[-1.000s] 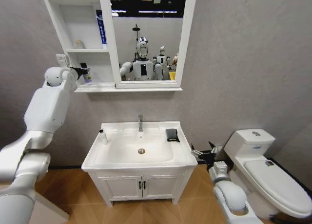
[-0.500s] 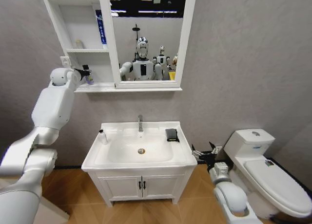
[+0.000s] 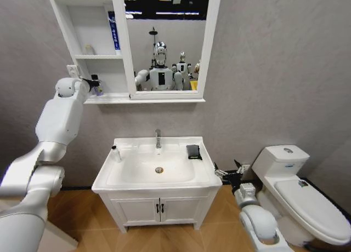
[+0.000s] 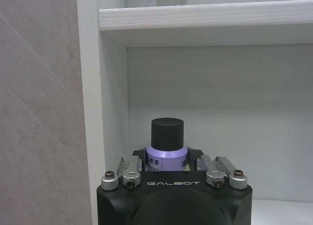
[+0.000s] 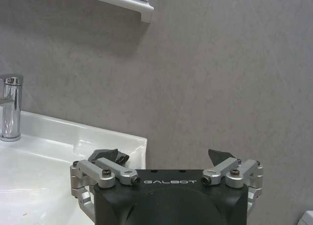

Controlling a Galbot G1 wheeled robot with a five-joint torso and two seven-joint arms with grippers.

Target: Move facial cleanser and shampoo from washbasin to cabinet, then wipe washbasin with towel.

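Nearer the cabinet than a second ago: the left gripper, now at the mouth of the lowest shelf in the upper left of the frame, with hardly any shift over the last half second. Grips a purple bottle with a black cap, fingers closed against its sides.

Holds the bottle upright, long axis vertical and cap up, straight ahead of the gripper. Places it inside the bottom compartment, close to the outer side wall and under the middle shelf board. Cannot tell whether its base touches the shelf floor (hidden behind the gripper body). Judging from that, leaves only a short way straight down before letting go.

Lower down in the middle of the frame, on the washbasin: a white bottle on the left rim, the dark towel on the right rim. Parked just beside the basin's right edge, well below the shelf: the right gripper, fingers spread apart and empty.
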